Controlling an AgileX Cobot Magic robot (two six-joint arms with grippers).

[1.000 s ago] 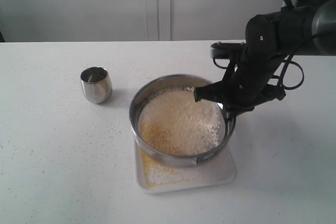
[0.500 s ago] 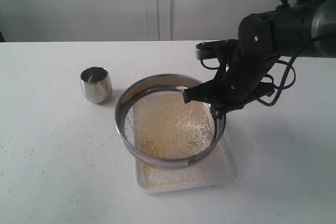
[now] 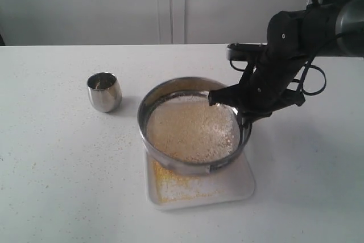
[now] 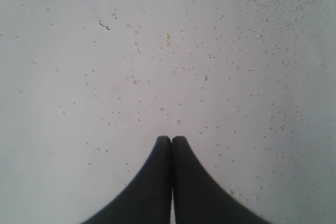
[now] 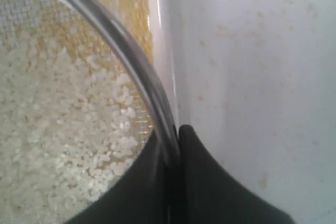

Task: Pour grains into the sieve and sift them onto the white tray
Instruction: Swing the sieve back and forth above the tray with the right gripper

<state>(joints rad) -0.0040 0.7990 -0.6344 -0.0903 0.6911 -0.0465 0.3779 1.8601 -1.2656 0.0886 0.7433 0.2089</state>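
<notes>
Slip risk: right gripper (image 3: 243,116) pinches only the sieve (image 3: 170,162) rim; rough shakes could fling grains (image 3: 190,129) past the white tray (image 3: 239,183).

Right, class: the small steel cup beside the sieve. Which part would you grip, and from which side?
Probably its rim, from above: the steel cup stands upright, mouth open, and its rounded, shiny wall could slip from a side pinch. One finger inside, one outside, as the right gripper holds the sieve.
</notes>
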